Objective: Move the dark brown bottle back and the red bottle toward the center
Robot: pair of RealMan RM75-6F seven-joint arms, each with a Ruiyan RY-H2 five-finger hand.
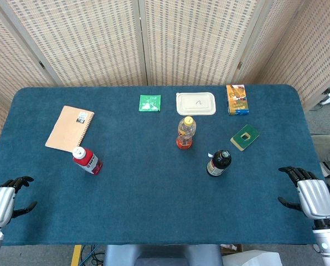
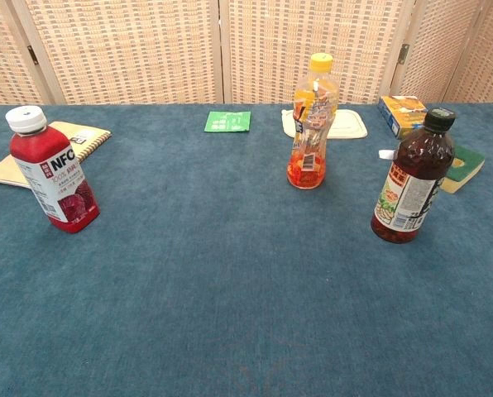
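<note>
Neither bottle is held yet: dark brown bottle [image 1: 218,163] ahead-left of the empty, spread right hand [image 1: 309,195], red bottle [image 1: 87,160] ahead-right of the empty, spread left hand [image 1: 7,200].

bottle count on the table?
3, all upright: red bottle front left by the notebook, orange bottle center, dark brown bottle front right of it. None appear hidden.

We take this for a staged test space — a lab or demo corner, not a home. Well beyond both hands, woven folding screens [image 1: 192,39] wall off the scene behind a table [image 1: 148,205] covered in blue felt. Off past the right hand [image 1: 312,194], bare grey floor [image 1: 328,119] shows — and below the near edge, loose cables [image 1: 90,256].
</note>
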